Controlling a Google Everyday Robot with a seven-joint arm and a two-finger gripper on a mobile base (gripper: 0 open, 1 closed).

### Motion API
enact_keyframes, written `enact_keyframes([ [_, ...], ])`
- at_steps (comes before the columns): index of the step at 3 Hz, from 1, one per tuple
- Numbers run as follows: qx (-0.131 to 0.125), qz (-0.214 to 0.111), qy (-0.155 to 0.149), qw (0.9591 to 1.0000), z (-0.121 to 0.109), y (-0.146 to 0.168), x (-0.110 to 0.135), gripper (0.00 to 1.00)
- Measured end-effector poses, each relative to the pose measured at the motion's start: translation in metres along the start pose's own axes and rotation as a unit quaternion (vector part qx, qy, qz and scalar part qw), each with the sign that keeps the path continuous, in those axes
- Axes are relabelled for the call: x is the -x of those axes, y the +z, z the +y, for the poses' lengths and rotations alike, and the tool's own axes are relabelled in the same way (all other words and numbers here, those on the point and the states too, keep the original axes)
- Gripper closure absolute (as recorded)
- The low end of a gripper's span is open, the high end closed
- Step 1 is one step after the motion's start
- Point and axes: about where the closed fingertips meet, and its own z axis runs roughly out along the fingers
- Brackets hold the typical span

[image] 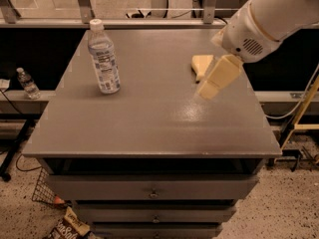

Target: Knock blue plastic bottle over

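The blue plastic bottle (103,58) stands upright on the far left part of the grey table top (149,128). It is clear bluish, with a white cap and a printed label. My gripper (210,87) hangs from the white arm (264,21) that comes in from the upper right. It is above the right part of the table, well to the right of the bottle and apart from it. Nothing shows in its hold.
A yellow sponge (200,63) lies at the back right, partly behind the gripper. A small clear bottle (27,83) stands on a ledge to the left, off the table. Drawers (152,190) are below the top. A wire basket (44,190) and a snack bag (65,228) lie on the floor.
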Motion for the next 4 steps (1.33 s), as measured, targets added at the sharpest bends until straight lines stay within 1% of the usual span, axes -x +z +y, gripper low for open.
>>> enact_keyframes([
  [1,-0.007,-0.009,0.0,0.9999,-0.004,0.002,0.005,0.0],
  [2,-0.001,-0.029,-0.002,0.9996,-0.004,0.01,0.018,0.0],
  [3,0.013,-0.084,-0.029,0.9959,-0.008,0.032,0.064,0.0],
  [4,0.028,-0.139,-0.041,0.989,-0.008,0.06,0.1,0.0],
])
